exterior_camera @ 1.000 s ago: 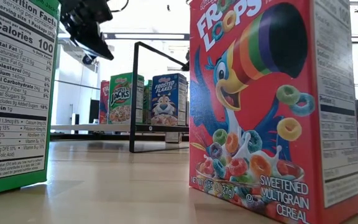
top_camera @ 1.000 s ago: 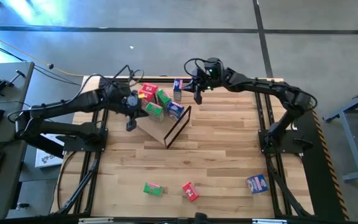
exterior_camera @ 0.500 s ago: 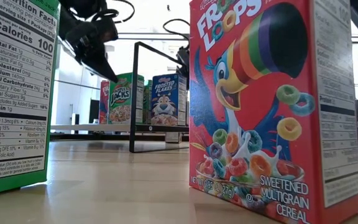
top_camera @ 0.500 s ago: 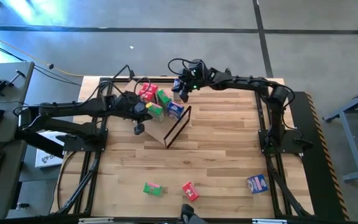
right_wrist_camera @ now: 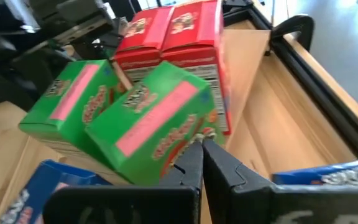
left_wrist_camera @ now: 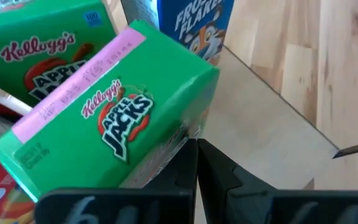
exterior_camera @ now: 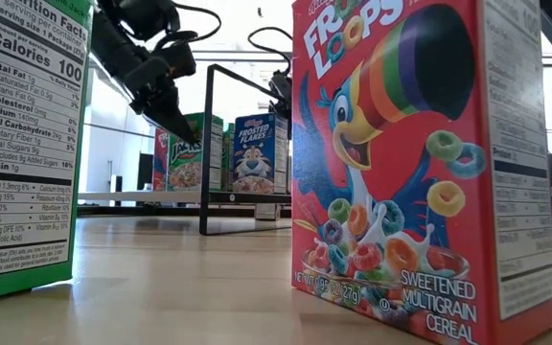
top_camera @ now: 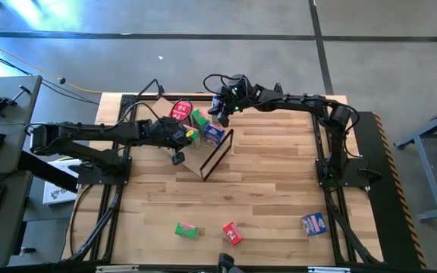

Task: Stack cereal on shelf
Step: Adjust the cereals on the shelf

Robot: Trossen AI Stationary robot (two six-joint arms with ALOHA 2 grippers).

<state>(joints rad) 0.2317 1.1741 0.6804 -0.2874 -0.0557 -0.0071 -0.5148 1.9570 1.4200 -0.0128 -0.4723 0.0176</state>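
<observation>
The shelf [top_camera: 194, 158] is a tan panel with a dark frame [top_camera: 220, 150], lying at the table's far middle. Red [top_camera: 180, 111], green [top_camera: 190, 134] and blue [top_camera: 213, 134] cereal boxes stand on it. My left gripper [top_camera: 177, 158] is shut, its tips low beside a green Apple Jacks box [left_wrist_camera: 117, 118]. My right gripper [top_camera: 220, 115] is shut too, reaching in from the far right with its tips at another green box [right_wrist_camera: 154, 121]. A blue box [right_wrist_camera: 328, 180] stands beside the right gripper. My left gripper has its shut tips at the green box's side face near the lower edge [left_wrist_camera: 174, 146], slanting down from the table's left; I cannot tell whether they touch it. My right gripper's shut tips are at the lower corner of the nearer green box [right_wrist_camera: 190, 134], slanting down from the far right; contact cannot be told.
Three loose boxes lie near the table's front edge: green [top_camera: 186, 230], red [top_camera: 232, 233] and blue [top_camera: 313, 224]. The green [exterior_camera: 27, 144] and red [exterior_camera: 420, 163] ones fill the low view's foreground. Bare wood lies between them and the shelf.
My left gripper has sunk and gone toward the table's right, in beside the boxes on the shelf. My right gripper has gone toward the table's left and a little down, up to the boxes at the shelf's far end. Both have stayed shut.
</observation>
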